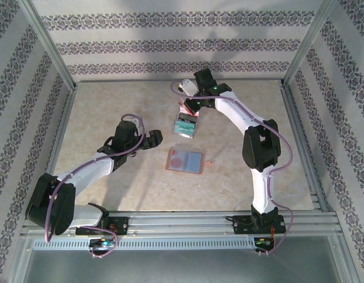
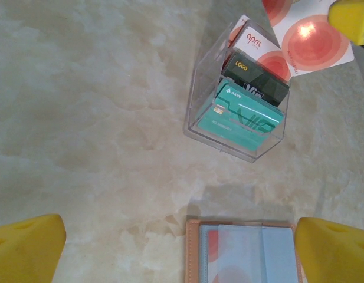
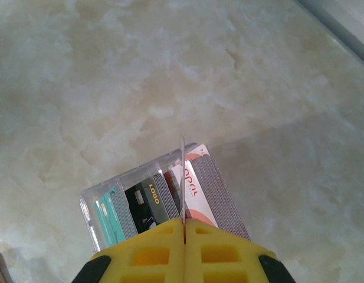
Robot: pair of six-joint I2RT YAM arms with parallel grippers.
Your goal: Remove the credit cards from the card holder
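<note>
Yellow moulded pads point(image 3: 152, 256) of the right gripper point(image 3: 183, 236) are pressed together on a thin, glossy white card point(image 3: 182, 165) printed with red discs. It is held edge-on over a clear, rigid plastic box point(image 3: 90, 217) whose slots are packed with teal, black and white cards. If it is lowered off-line, a divider could be struck and the light box tipped or shoved. The card holder point(image 1: 184, 160), soft brown outside with blue-grey pockets, is laid open on the marbled table point(image 1: 111, 106) between the arms. The left gripper point(image 1: 151, 140) is held near it, jaws spread wide.
</note>
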